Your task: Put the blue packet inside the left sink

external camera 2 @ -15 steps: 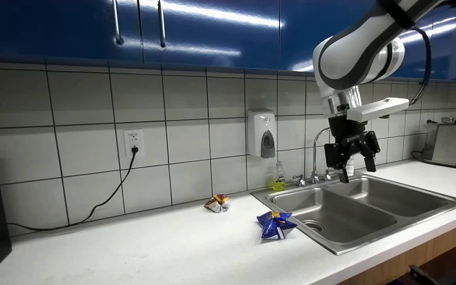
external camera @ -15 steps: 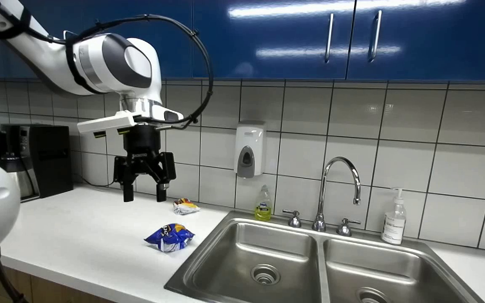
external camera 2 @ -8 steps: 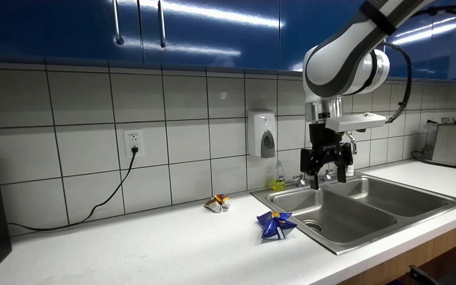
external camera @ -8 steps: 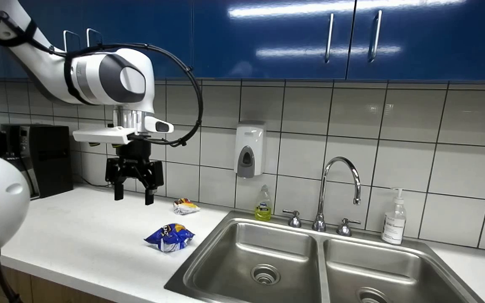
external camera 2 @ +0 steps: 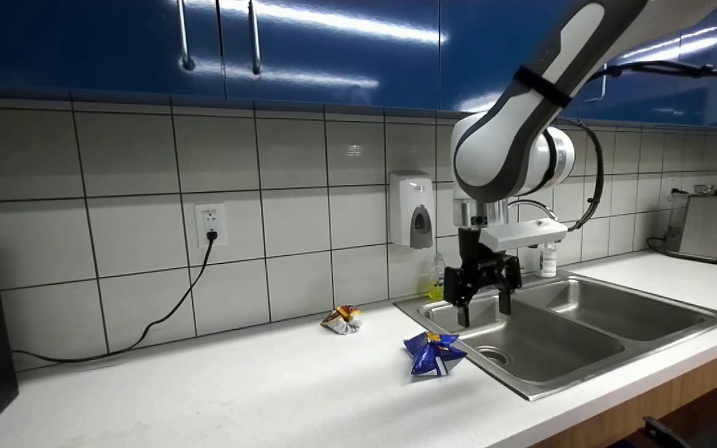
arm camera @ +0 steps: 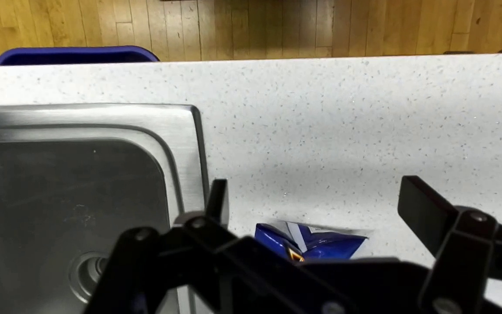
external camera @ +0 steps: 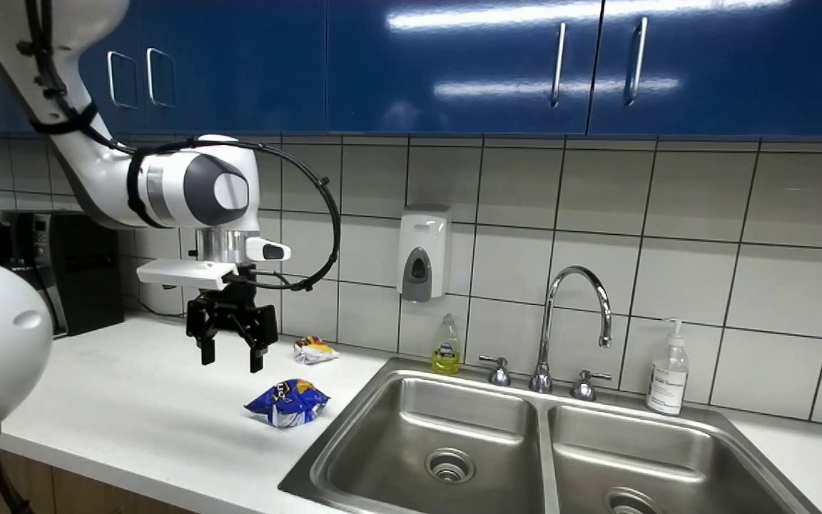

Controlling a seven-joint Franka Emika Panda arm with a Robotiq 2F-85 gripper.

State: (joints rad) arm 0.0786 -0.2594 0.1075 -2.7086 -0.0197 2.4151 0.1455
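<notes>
The blue packet (external camera: 288, 405) lies on the white counter beside the left sink (external camera: 375, 457). The packet also shows in an exterior view (external camera 2: 433, 356) and in the wrist view (arm camera: 320, 246), where the gripper's linkage hides part of it. The left sink, a steel basin with a round drain, appears in an exterior view (external camera 2: 539, 351) and at the left of the wrist view (arm camera: 59, 196). My gripper (external camera: 232, 358) is open, empty and pointing down above the counter, higher than the packet. In the wrist view its fingers (arm camera: 314, 192) are wide apart, with the packet showing between them.
A small yellowish-orange packet (external camera: 315, 350) lies near the tiled wall. A dish soap bottle (external camera: 446, 350), a tall faucet (external camera: 545, 332) and a pump bottle (external camera: 668, 382) stand behind the sinks. A wall dispenser (external camera: 423, 253) hangs above. A black machine (external camera: 86, 275) stands far left.
The gripper has come down towards the counter and shifted left in both exterior views, nearer the blue packet. It has stayed open. The packets have not moved.
</notes>
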